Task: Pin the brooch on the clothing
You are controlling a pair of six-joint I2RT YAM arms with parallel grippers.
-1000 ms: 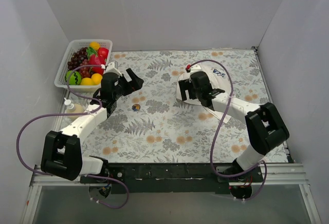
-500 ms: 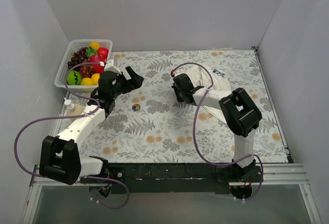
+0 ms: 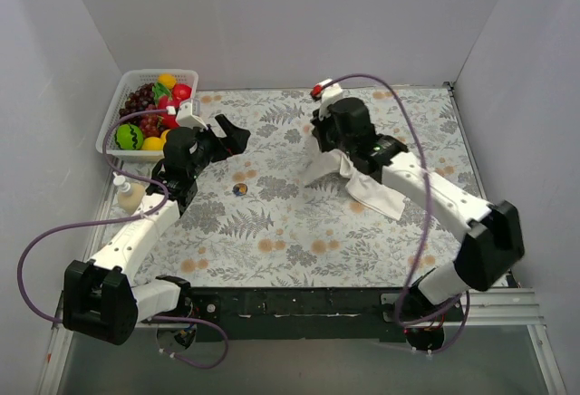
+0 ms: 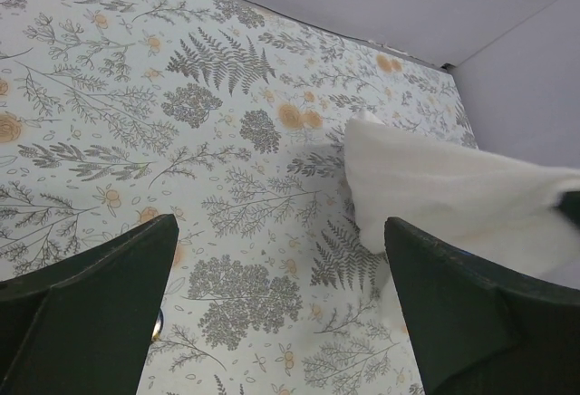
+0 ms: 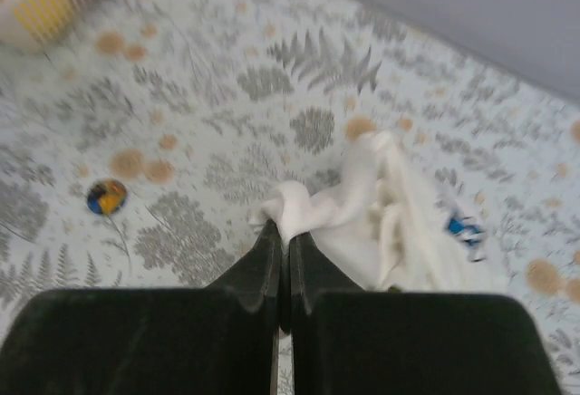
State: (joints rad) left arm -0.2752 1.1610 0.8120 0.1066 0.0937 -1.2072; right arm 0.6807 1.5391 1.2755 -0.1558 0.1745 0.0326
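The brooch [image 3: 240, 189], a tiny dark blue and orange button, lies on the floral mat left of centre; the right wrist view shows the brooch [image 5: 107, 197] at left. The clothing [image 3: 367, 187], a white T-shirt, is bunched and partly lifted off the mat. My right gripper [image 3: 328, 149] is shut on a fold of its left edge, as the right wrist view shows, with my right gripper [image 5: 284, 232] pinching the white cloth [image 5: 381, 205]. My left gripper [image 3: 232, 137] hovers open behind and left of the brooch. In its own view my left gripper [image 4: 281, 232] holds nothing, and the clothing [image 4: 453, 196] hangs at right.
A white basket [image 3: 119, 108] of toy fruit stands at the back left corner. A small bottle [image 3: 127, 193] sits by the mat's left edge. Grey walls close in the back and both sides. A blue print [image 5: 462, 226] shows on the shirt.
My right gripper has shut on the shirt's edge and risen, pulling the cloth up and bunching it. The left arm rose slightly and stayed open.
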